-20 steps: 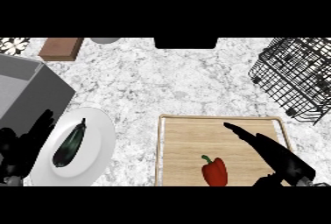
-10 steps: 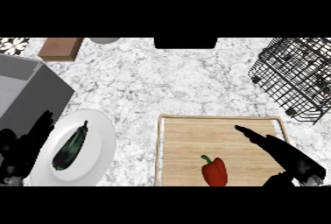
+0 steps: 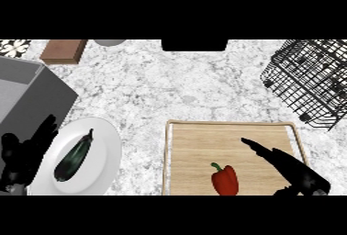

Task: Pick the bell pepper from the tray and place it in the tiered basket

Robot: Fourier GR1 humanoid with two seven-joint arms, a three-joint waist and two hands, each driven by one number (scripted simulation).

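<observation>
A red bell pepper (image 3: pixel 226 180) with a green stem lies on the wooden tray (image 3: pixel 203 137), near its front edge. My right hand (image 3: pixel 288 167) hovers over the tray just right of the pepper, fingers straight and pointing up-left, apart from the pepper. The black wire tiered basket (image 3: pixel 308 78) stands at the counter's far right. At the lower left edge my left hand (image 3: pixel 24 153) rests open, fingers up, beside a white plate.
A white plate (image 3: pixel 102 137) at the left holds a dark green eggplant (image 3: pixel 73 157). A grey sink basin (image 3: pixel 27 98) is at far left. A brown block (image 3: pixel 62 49) and a pale cup rim (image 3: pixel 108 42) sit at the back.
My right hand has slid slightly right and toward the front edge over the tray. The pepper and left hand have not moved.
</observation>
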